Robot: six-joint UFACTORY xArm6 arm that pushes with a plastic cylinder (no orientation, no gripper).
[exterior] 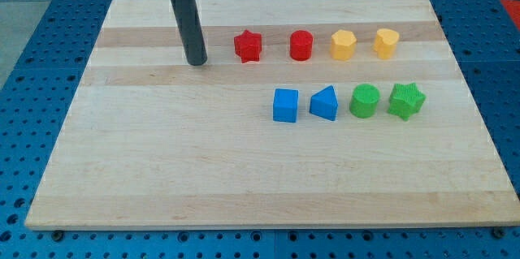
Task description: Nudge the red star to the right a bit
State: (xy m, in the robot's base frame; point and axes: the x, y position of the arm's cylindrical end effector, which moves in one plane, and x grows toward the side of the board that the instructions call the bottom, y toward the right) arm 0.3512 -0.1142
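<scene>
The red star lies on the wooden board near the view's top, left of centre. My tip stands on the board to the star's left, a short gap apart and slightly lower in the view. A red cylinder sits just to the star's right.
Two yellow blocks, a hexagon shape and a rounded one, continue the top row to the right. Below them stand a blue cube, a blue wedge-like block, a green cylinder and a green star.
</scene>
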